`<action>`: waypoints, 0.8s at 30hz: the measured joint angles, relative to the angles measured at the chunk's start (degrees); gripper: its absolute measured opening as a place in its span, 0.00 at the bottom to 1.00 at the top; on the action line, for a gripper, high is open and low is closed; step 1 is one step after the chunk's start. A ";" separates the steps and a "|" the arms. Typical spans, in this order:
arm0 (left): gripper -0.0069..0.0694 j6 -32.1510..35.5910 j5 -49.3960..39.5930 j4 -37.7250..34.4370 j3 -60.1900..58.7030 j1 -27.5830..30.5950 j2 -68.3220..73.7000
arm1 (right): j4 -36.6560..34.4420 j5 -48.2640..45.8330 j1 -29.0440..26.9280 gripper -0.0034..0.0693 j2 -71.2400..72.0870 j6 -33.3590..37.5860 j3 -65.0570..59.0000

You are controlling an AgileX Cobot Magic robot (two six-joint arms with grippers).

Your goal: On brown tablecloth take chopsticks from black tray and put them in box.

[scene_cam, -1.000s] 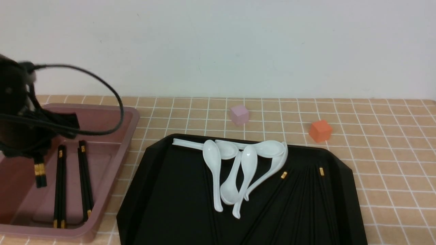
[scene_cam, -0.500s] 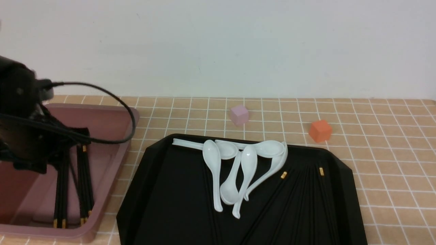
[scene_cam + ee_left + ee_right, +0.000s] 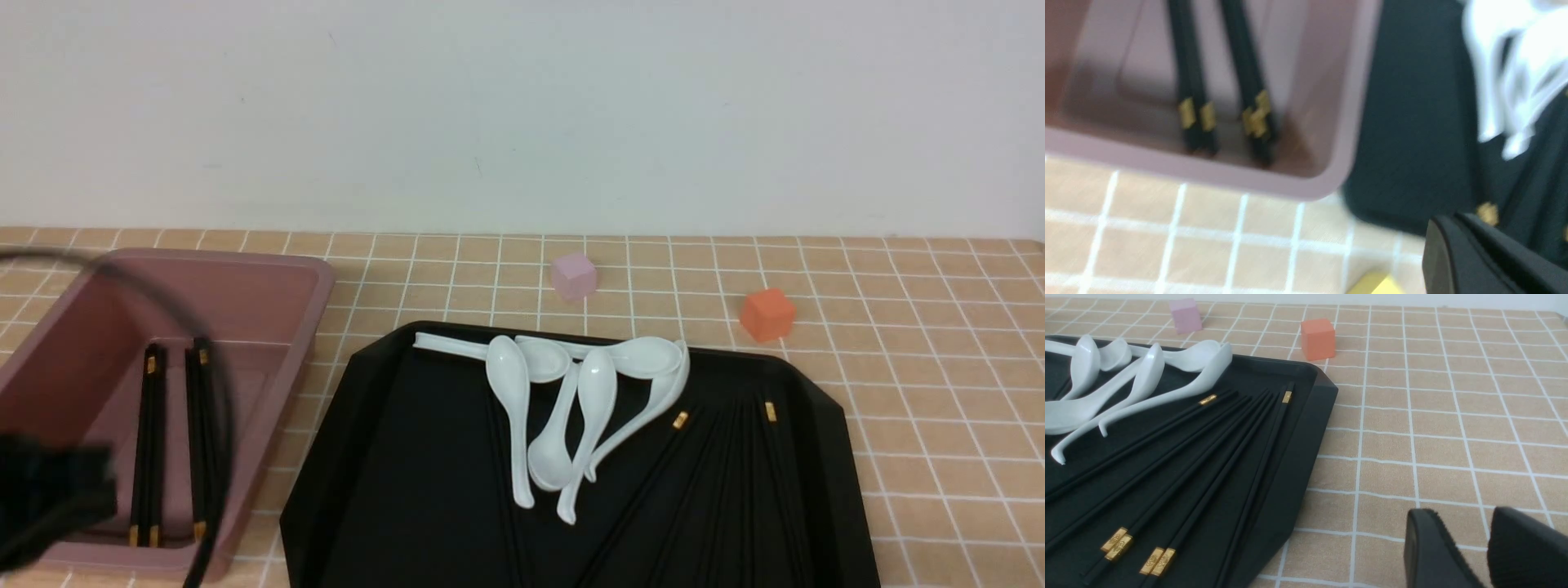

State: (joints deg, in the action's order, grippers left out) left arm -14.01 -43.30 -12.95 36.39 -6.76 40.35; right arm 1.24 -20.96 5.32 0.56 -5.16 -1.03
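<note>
the brown tablecloth [image 3: 898, 408] covers the whole table, and the black tray [image 3: 392, 457] sits in the middle of it, so i'll place everything from the tray. the box [image 3: 269, 269] stands just beside the tray's left edge. i can see two bundles of chopsticks [image 3: 147, 441] lying lengthwise on the box's floor, so part of the job looks done.

plenty is left, though. a fan of several more chopsticks [image 3: 1208, 457] lies on the right half of the tray, black on black, showing mostly by their gold bands. a heap of white spoons [image 3: 571, 408] lies across the far middle of the tray, and the handle of one lies beside the nearest stick of the fan.

the left gripper [image 3: 1457, 245] hangs by the tray's near left corner, outside the box. it is too blurred to tell if its jaws are together or apart. the right gripper [image 3: 1486, 547] hovers over bare cloth off the tray's right side, jaws a little apart and holding nothing.

an orange cube [image 3: 767, 314] and a small pink cube [image 3: 573, 275] sit beyond the tray's far edge.
</note>
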 joint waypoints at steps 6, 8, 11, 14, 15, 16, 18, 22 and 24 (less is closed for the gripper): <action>0.07 0.41 12.54 -5.04 -12.59 0.00 -21.35 | 0.00 0.00 0.00 0.38 0.00 0.00 0.00; 0.07 0.61 13.47 -5.08 -14.35 0.00 -26.54 | 0.00 0.00 0.00 0.38 0.00 0.00 0.00; 0.07 0.79 13.74 -3.59 -15.66 0.00 -31.63 | 0.00 0.00 0.00 0.38 0.00 0.00 0.00; 0.07 0.79 13.76 -1.73 -15.99 0.00 -33.62 | 0.00 0.00 0.00 0.38 0.00 0.00 0.00; 0.07 0.79 13.81 -1.04 -15.99 0.00 -33.89 | 0.00 0.00 0.00 0.38 0.00 0.00 0.00; 0.07 0.79 13.82 -0.29 -15.99 0.00 -33.95 | 0.00 0.00 0.00 0.38 0.00 0.00 0.00; 0.07 0.79 13.88 0.93 -15.99 0.00 -33.95 | 0.00 0.00 0.00 0.38 0.00 0.00 0.00; 0.07 0.79 13.94 2.42 -15.99 0.00 -33.95 | 0.00 0.00 0.00 0.38 0.00 0.00 0.00; 0.07 0.79 14.00 2.74 -16.09 0.00 -33.97 | 0.00 0.00 0.00 0.38 0.00 0.00 0.00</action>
State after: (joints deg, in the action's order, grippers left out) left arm -13.21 -29.29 -10.21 20.30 -6.76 6.38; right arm 1.24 -20.96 5.32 0.56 -5.16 -1.03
